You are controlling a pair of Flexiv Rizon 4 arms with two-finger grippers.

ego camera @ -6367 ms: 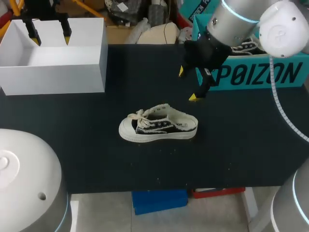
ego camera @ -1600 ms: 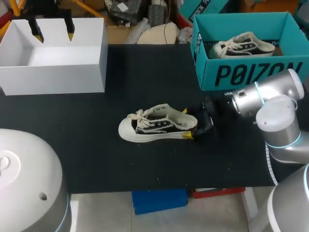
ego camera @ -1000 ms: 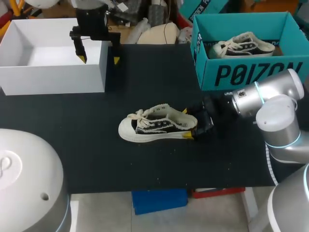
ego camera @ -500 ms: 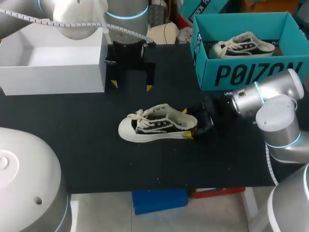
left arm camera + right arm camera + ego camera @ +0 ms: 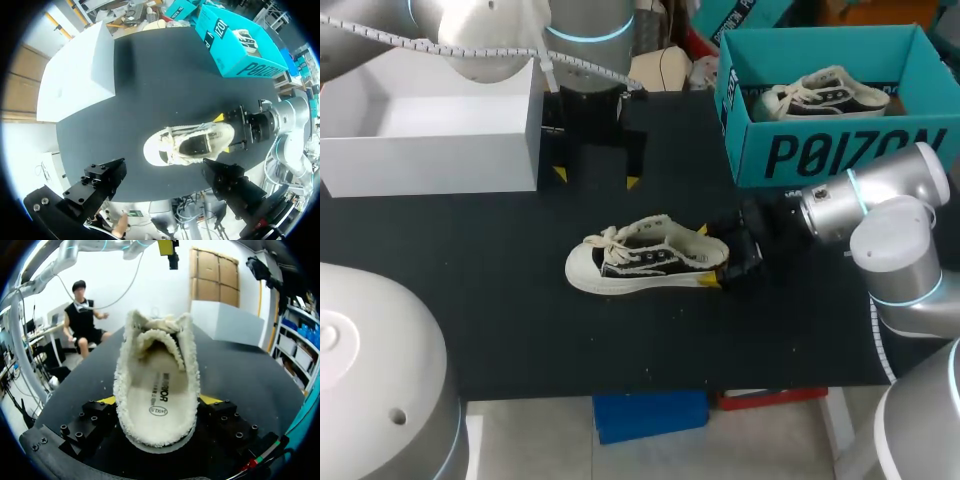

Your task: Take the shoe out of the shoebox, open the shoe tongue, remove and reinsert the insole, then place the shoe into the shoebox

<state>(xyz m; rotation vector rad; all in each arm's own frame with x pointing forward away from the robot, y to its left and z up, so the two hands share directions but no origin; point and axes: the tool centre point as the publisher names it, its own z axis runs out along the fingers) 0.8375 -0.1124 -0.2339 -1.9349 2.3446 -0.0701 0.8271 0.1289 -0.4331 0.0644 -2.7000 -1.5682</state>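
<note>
Cream canvas shoe [image 5: 648, 256] is sitting upright on the table [image 5: 520, 330], outside the shoebox [image 5: 840, 155], as we are clamping its heel in our right gripper [image 5: 706, 255]; our left gripper [image 5: 596, 178] is hovering spread, empty. Light, floppy upper: stiff sole sides look the surest hold.

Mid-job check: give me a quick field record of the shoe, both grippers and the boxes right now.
shoe: upright on the black table, mid-table, toe toward my left
insole: inside the shoe
right gripper: shut on the shoe's heel, one finger each side
left gripper: open, empty, above the table behind the shoe
teal shoebox: open, far right, second shoe inside
white box: far left, open top
</note>
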